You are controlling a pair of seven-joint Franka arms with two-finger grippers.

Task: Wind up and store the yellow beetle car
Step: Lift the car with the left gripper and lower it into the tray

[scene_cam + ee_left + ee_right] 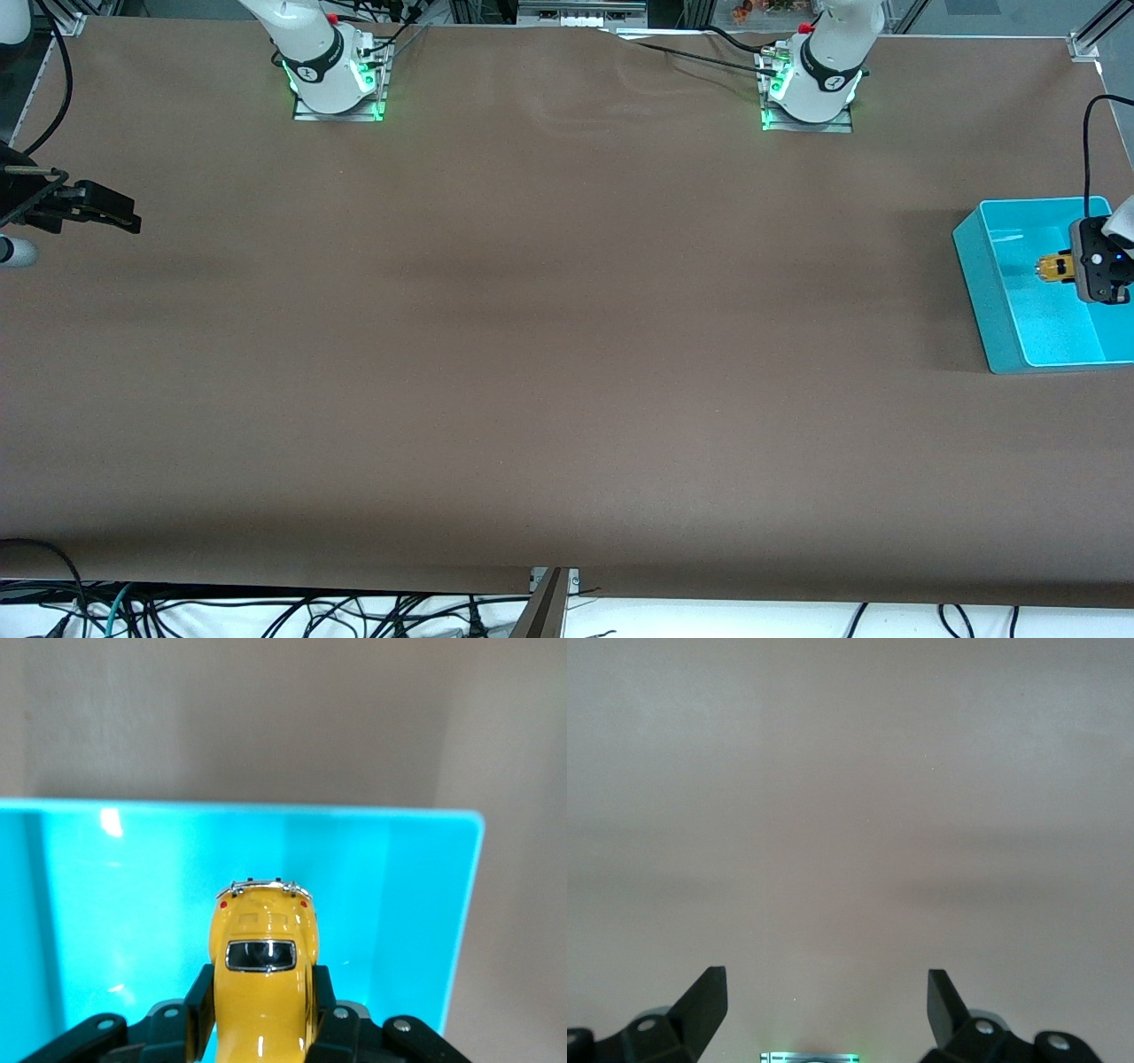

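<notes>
The yellow beetle car is a small bright yellow toy with a dark rear window. My left gripper is shut on it, one finger on each side of its body. In the front view the left gripper holds the car over the inside of the turquoise bin at the left arm's end of the table. The bin's wall fills the left wrist view under the car. My right gripper is open and empty above the table at the right arm's end, and it waits there.
The brown table cloth covers the whole table. The two arm bases stand along the table's edge farthest from the front camera. Cables hang below the table's near edge.
</notes>
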